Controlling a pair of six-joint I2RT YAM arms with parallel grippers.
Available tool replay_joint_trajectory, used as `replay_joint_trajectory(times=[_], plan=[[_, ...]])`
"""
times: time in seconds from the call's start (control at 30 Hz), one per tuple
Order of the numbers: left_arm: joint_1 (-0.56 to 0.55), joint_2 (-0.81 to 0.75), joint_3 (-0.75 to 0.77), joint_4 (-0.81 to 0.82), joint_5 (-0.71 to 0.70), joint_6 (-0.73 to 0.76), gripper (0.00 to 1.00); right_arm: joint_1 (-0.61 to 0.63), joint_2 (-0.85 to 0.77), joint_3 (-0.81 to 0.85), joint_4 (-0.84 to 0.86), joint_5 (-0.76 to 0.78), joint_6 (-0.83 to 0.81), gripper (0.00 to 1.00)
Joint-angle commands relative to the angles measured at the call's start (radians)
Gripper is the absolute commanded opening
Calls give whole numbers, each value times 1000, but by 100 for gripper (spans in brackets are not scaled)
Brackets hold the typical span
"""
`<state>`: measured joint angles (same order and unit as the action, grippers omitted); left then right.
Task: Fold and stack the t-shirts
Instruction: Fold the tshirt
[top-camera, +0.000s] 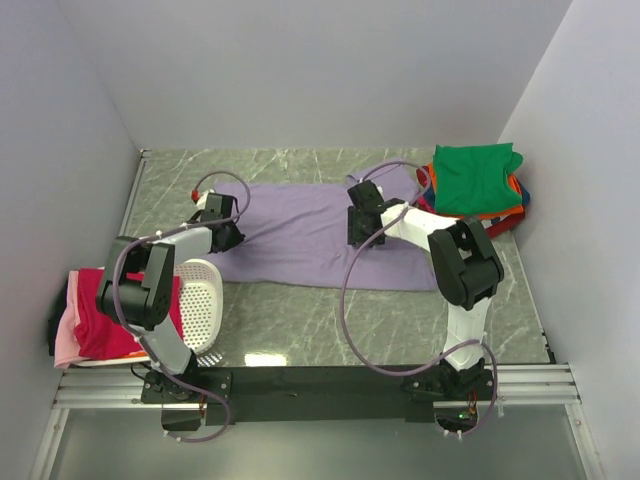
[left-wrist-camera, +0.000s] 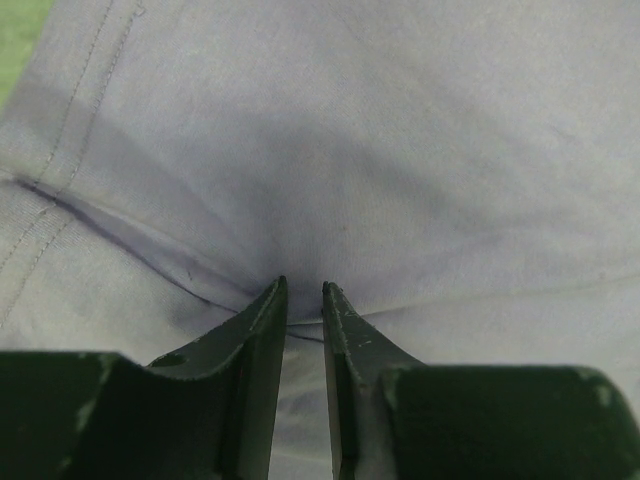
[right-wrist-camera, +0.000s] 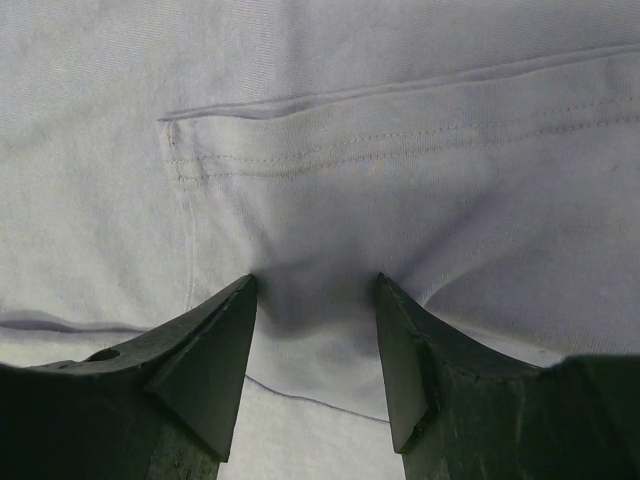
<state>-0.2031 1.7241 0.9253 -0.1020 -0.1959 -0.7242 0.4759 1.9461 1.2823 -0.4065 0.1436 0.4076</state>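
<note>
While the lavender shirt (top-camera: 310, 235) lies spread flat across the middle of the marble surface (top-camera: 300, 330), both arms reach down onto it. The left arm (top-camera: 190, 238) meets the shirt's left end. Its wrist view shows the left jaws almost closed, with only a thin slit between them. They press on the cloth without gripping it, and creases run out from the tips. The right arm (top-camera: 400, 225) comes down on the shirt to the right of its middle, towards the far edge. The right jaws stand about half open with their tips pressed into the cloth, which sags in a shaded dip between them; they grip nothing. Just beyond those tips runs a stitched hem (right-wrist-camera: 400, 135) that ends in a square corner. In the far right corner sits a stack with the green shirt (top-camera: 475, 178) folded on top. The orange shirt (top-camera: 505, 208) shows under it, with blue and red edges lower down. At the near left the magenta shirt (top-camera: 95, 315) lies over the pink shirt (top-camera: 68, 350). The basket (top-camera: 200, 300) sits just right of the magenta shirt, under the left arm
</note>
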Motion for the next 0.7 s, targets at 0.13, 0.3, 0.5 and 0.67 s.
replay_joint_trajectory(times=[0.13,0.3,0.5,0.67], plan=[[-7,-61,-68,-127,-10,-9,28,61,-7,-92,-95,-88,57,58],[-7,-78,-94,-130,-22,-12,28,82,-32,-107,-104,-88,68,58],[-9,-100,-88,-134,-39,-14,28,98,-52,-127,-123,-82,77,58],[-9,-113,59,-160,-94,-8,29,101,-101,-75,-153,-46,57,59]])
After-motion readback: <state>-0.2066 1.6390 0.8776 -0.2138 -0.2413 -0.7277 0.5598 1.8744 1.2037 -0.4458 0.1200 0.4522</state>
